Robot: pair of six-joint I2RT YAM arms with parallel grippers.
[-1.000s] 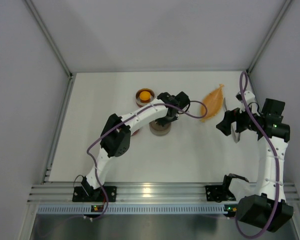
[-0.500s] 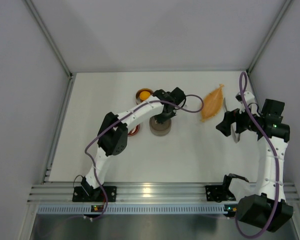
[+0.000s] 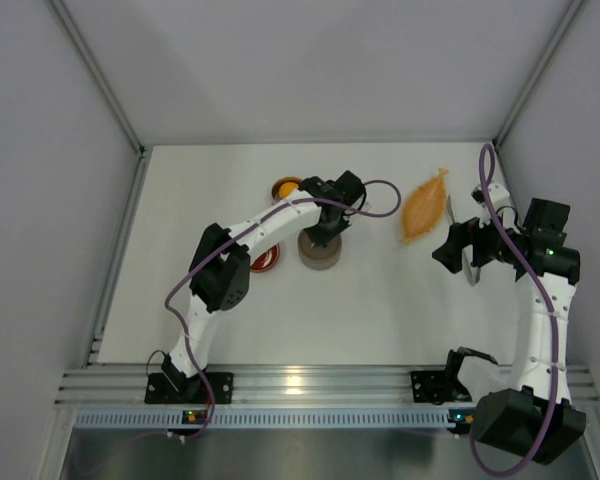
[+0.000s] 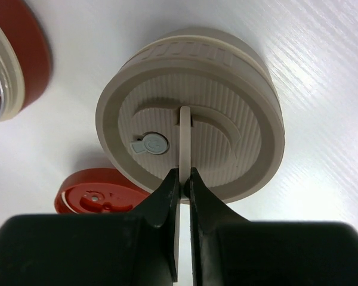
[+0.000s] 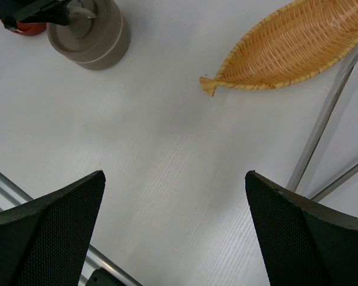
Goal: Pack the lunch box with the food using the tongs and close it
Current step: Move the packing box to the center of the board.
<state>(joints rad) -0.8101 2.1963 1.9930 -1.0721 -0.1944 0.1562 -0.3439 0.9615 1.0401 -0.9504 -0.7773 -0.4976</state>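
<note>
The lunch box (image 3: 320,254) is a round beige tin with a ribbed beige lid (image 4: 227,119). My left gripper (image 4: 184,173) hangs right over it, shut on the lid's thin upright handle (image 4: 185,134). In the overhead view the left gripper (image 3: 329,226) covers the tin's back edge. An orange-yellow lump of food (image 3: 287,185) lies in a small tin behind the left wrist, half hidden. The tongs (image 5: 325,122) lie beside the basket dish, partly under the right gripper. My right gripper (image 5: 173,176) is open above the table; from above it (image 3: 450,248) is near the right wall.
A woven orange leaf-shaped dish (image 3: 424,205) lies at the back right. A red lid (image 4: 98,192) lies flat to the left of the beige tin. A red-walled tin (image 4: 15,59) with a beige rim stands behind the beige tin. Walls close in on both sides.
The left wrist has moved a little left and back over the beige tin, covering more of the orange tin. Its jaws have closed on the lid's handle. The right arm has not moved.
</note>
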